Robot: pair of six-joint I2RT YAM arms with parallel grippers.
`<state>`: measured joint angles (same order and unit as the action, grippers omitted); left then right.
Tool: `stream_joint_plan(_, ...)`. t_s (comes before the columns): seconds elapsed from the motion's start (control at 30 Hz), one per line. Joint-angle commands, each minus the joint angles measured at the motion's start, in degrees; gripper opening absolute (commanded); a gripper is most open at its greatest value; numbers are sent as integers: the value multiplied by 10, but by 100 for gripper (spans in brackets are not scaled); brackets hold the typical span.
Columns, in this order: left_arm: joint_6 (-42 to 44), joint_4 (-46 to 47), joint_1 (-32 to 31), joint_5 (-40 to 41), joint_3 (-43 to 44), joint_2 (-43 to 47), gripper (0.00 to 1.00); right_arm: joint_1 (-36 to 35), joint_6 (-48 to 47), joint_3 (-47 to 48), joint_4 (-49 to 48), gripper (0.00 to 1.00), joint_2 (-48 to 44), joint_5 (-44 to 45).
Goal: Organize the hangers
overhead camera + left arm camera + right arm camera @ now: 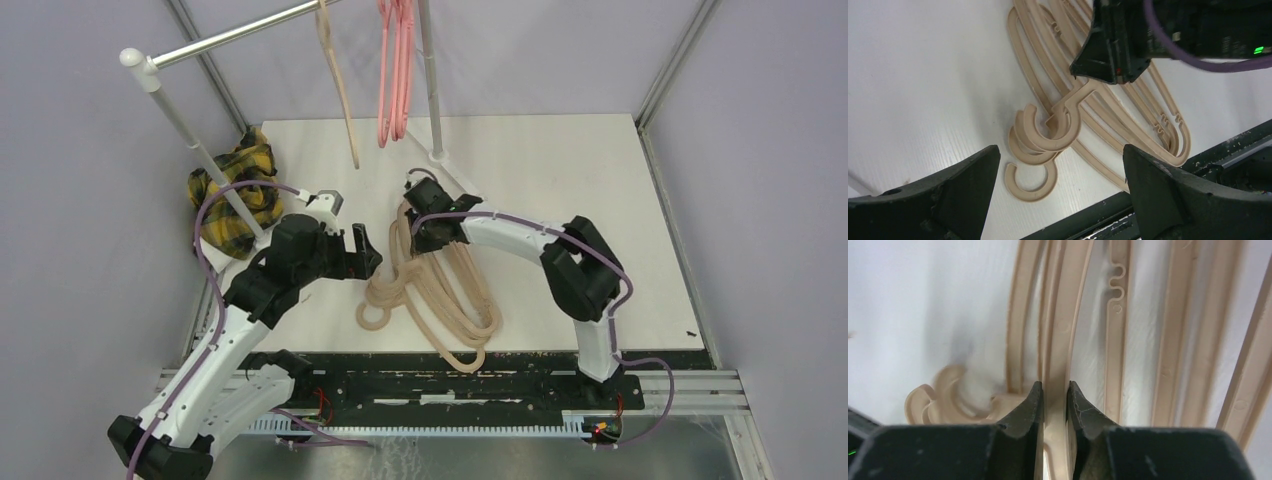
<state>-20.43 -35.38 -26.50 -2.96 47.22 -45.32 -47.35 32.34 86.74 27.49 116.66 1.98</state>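
Beige hangers (455, 300) overlap, tangled; right end effector (1053, 388) clamps one bar; left end effector (1060, 151) wide, empty.

Bright, even light; near foregrounds softly blurred.

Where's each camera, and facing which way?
Top external: above and behind the bases, looking down on the table; left arm and right arm show.
Left wrist: on the left arm, facing the beige hangers; own open jaws, plus the right arm's wrist.
Right wrist: pointing down, own jaws pinching one beige hanger.
Shared: all see beige hangers.
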Motion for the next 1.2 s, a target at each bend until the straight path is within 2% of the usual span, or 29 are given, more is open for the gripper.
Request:
stream_joint_plan(0.0,-28,52,-2,-30,-3,-7,99,38,55,-7,-43,17,-135,-13)
stream_joint_plan(0.1,-35,67,-2,-46,-2,-13,99,75,121,-29,-98,18,-168,-52)
stream_joint_plan(0.2,-44,90,-3,-66,-6,-12,99,89,179,-36,-141,18,-173,-54)
stream_joint_plan(0.5,-93,214,-12,-115,-81,5,99,88,376,-51,-350,15,-98,-104)
stream_joint_plan(0.9,-95,243,-38,-78,-126,-34,99,85,575,-80,-578,12,-65,-148)
stream_joint_plan(1.03,-92,242,-41,-67,-134,-33,98,85,604,-83,-601,12,-75,-167)
stream_joint_plan(1.1,-89,241,-41,-65,-134,-33,79,85,606,-84,-596,12,-82,-174)
stream_joint_plan(1.13,-90,238,-41,-62,-132,-36,57,86,606,-86,-592,12,-85,-178)
stream_joint_plan(1.17,-94,235,-41,-53,-129,-38,27,87,606,-90,-590,12,-88,-181)
